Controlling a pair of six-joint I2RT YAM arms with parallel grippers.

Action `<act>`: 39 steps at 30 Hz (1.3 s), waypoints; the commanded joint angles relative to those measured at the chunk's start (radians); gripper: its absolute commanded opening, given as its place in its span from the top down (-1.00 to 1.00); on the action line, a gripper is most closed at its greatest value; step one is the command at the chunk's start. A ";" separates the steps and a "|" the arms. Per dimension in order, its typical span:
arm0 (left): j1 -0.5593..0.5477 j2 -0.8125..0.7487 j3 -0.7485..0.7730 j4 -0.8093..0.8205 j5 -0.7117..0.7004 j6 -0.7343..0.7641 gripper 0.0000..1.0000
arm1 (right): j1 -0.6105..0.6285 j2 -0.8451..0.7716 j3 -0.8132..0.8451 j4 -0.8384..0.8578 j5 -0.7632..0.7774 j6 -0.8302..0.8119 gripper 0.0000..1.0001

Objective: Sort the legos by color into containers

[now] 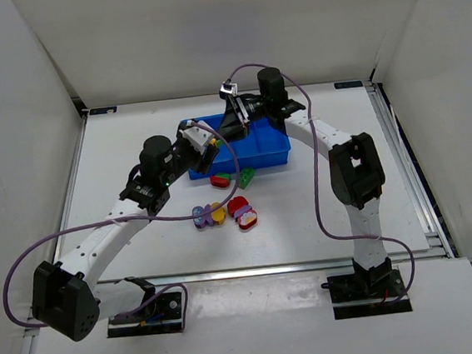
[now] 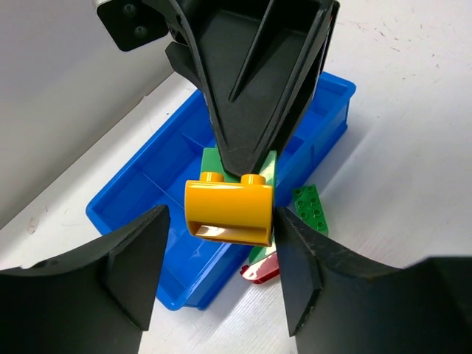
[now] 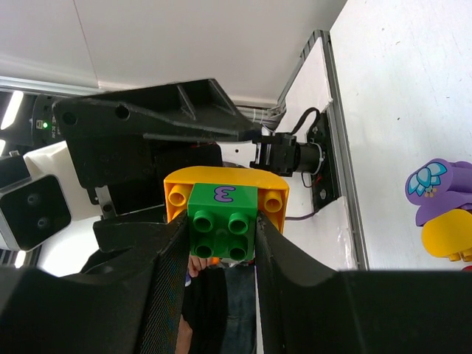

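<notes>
Held green-yellow brick (image 3: pixel 221 221) clenched in right hand (image 3: pixel 221 240), aloft over tray (image 2: pixel 144 188); flanked its yellow half with left hand (image 2: pixel 221 225), closing, gap showing at one side; loose legos (image 1: pixel 241 212) on worktop (image 1: pixel 331 210) near tray

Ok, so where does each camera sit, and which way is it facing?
Top external: fixed above and behind the bases, looking down on the table, blue tray and loose bricks; left arm and right arm show whole.
Left wrist: on the left arm, looking down past its own fingers at the orange brick above the tray; the right hand fills the top.
Right wrist: rolled sideways, looking back at the left arm; its own fingers clamp the green brick.
Shared: both wrist views show the joined orange and green bricks.
</notes>
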 commanded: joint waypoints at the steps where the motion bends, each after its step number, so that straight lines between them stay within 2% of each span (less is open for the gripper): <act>1: 0.002 -0.033 0.001 0.040 0.010 -0.015 -0.35 | 0.006 -0.011 -0.002 0.040 -0.029 0.012 0.79; 6: 0.002 -0.026 0.006 0.063 0.044 -0.021 -0.21 | 0.009 -0.008 -0.014 0.040 -0.034 0.010 0.79; 9: 0.002 -0.017 0.023 0.052 0.076 -0.028 0.10 | 0.011 -0.007 -0.013 0.042 -0.035 0.010 0.81; 10: 0.002 -0.016 0.029 0.044 0.079 -0.028 0.11 | 0.012 -0.007 -0.014 0.040 -0.037 0.009 0.81; 11: 0.002 -0.013 0.032 0.040 0.084 -0.031 0.26 | 0.009 -0.005 -0.014 0.040 -0.035 0.006 0.81; 14: 0.002 -0.013 0.037 0.021 0.086 -0.034 0.53 | 0.000 -0.011 -0.023 0.025 -0.035 -0.013 0.83; 21: 0.002 -0.077 -0.017 -0.031 0.093 -0.049 0.64 | -0.084 -0.031 -0.020 -0.050 -0.025 -0.077 0.89; 31: -0.030 -0.215 -0.094 -0.164 0.037 -0.103 0.66 | -0.211 -0.065 -0.023 -0.151 -0.026 -0.175 0.91; 32: -0.028 -0.221 -0.091 -0.187 0.006 -0.107 0.66 | -0.224 -0.069 -0.007 -0.187 -0.012 -0.271 0.90; 33: -0.030 -0.226 -0.086 -0.200 -0.011 -0.110 0.66 | -0.238 -0.070 0.010 -0.353 0.001 -0.345 0.91; 34: -0.025 -0.220 -0.060 -0.212 -0.026 -0.113 0.68 | -0.263 -0.073 0.048 -0.427 0.023 -0.423 0.91; 35: -0.021 -0.212 -0.045 -0.251 -0.054 -0.123 0.69 | -0.279 -0.074 0.078 -0.606 0.087 -0.600 0.91; 37: 0.027 -0.162 0.042 -0.295 -0.055 -0.152 0.73 | -0.303 -0.079 0.131 -0.766 0.202 -0.770 0.92; 38: 0.044 -0.139 0.081 -0.324 -0.069 -0.204 0.75 | -0.307 -0.083 0.159 -0.853 0.353 -0.833 0.93; 39: 0.056 -0.072 0.122 -0.404 -0.091 -0.233 0.78 | -0.311 -0.100 0.161 -0.874 0.406 -0.918 0.93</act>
